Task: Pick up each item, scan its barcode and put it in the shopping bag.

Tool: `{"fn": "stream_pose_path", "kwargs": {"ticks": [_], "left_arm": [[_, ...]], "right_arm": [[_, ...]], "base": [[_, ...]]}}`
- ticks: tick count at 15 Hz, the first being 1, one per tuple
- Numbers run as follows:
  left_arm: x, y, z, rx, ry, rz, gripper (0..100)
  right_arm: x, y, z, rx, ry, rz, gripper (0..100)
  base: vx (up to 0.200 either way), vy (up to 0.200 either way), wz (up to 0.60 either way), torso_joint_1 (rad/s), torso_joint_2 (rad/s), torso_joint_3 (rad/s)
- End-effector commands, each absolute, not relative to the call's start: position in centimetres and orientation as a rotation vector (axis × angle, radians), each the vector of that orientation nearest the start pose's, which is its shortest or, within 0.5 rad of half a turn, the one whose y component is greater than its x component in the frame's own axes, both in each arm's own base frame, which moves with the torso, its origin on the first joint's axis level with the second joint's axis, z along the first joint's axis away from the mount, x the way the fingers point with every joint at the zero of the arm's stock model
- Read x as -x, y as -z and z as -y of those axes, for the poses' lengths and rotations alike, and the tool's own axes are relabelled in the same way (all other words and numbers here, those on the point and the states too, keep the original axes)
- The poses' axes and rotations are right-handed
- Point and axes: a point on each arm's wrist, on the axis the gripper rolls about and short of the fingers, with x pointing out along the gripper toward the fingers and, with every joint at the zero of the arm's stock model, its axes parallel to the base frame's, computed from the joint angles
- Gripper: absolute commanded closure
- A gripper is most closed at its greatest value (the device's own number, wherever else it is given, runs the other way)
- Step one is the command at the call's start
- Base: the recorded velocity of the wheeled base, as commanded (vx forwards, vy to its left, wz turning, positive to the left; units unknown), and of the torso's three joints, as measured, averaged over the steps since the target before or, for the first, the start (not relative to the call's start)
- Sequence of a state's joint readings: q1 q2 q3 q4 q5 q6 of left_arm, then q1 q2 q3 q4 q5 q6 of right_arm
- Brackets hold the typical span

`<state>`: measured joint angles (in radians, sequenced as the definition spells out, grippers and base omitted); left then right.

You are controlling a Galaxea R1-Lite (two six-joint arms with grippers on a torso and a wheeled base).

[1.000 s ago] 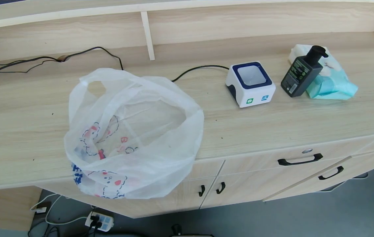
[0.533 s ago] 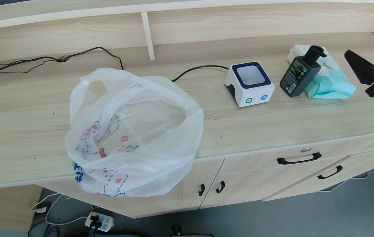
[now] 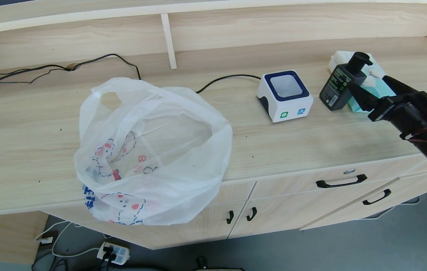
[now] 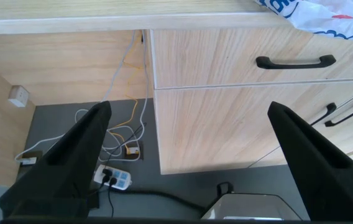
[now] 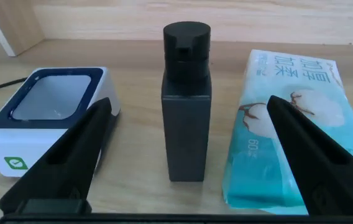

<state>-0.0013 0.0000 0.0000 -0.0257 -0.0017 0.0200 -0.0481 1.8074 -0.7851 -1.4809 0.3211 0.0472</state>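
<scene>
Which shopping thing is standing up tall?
The dark pump bottle stands upright. The blue tissue pack beside it lies flat.

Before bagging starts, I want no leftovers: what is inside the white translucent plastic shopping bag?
Inside the white plastic shopping bag, only its own crumpled film and cartoon print show, no item. Its bottom folds could hide something small.

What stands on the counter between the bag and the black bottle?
The scanner stands between the bag and the bottle, nearer the bottle. Its black cable runs back toward the bag. The head view shows this.
</scene>
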Motion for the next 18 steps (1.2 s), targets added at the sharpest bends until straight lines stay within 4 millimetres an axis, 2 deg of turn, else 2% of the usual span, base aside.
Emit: {"fn": "stream_pose_path", "kwargs": {"ticks": [1, 4, 7, 11, 17, 18], "left_arm": [[2.3, -7.8, 0.0, -0.020, 0.003, 0.025, 0], [2.3, -7.8, 0.0, -0.020, 0.003, 0.025, 0], [2.3, -7.8, 0.0, -0.020, 0.003, 0.025, 0], [2.3, -7.8, 0.0, -0.021, 0.003, 0.025, 0], [2.3, -7.8, 0.0, -0.021, 0.003, 0.026, 0], [2.3, -7.8, 0.0, -0.021, 0.003, 0.026, 0]], "right_arm": [[-33.2, -22.2, 0.7, 0.077, -0.313, 0.448, 0], [-35.5, -22.2, 0.7, 0.091, -0.331, 0.476, 0], [-36.4, -22.2, 0.8, 0.091, -0.328, 0.487, 0], [-38.2, -20.8, 0.9, 0.087, -0.323, 0.468, 0], [-40.4, -20.9, 0.2, 0.074, -0.319, 0.467, 0], [-40.6, -20.8, 0.2, 0.074, -0.319, 0.469, 100]], "base": [[0.000, 0.000, 0.00, 0.000, 0.00, 0.000], [0.000, 0.000, 0.00, 0.000, 0.00, 0.000], [0.000, 0.000, 0.00, 0.000, 0.00, 0.000], [0.000, 0.000, 0.00, 0.000, 0.00, 0.000], [0.000, 0.000, 0.00, 0.000, 0.00, 0.000], [0.000, 0.000, 0.00, 0.000, 0.00, 0.000]]}}
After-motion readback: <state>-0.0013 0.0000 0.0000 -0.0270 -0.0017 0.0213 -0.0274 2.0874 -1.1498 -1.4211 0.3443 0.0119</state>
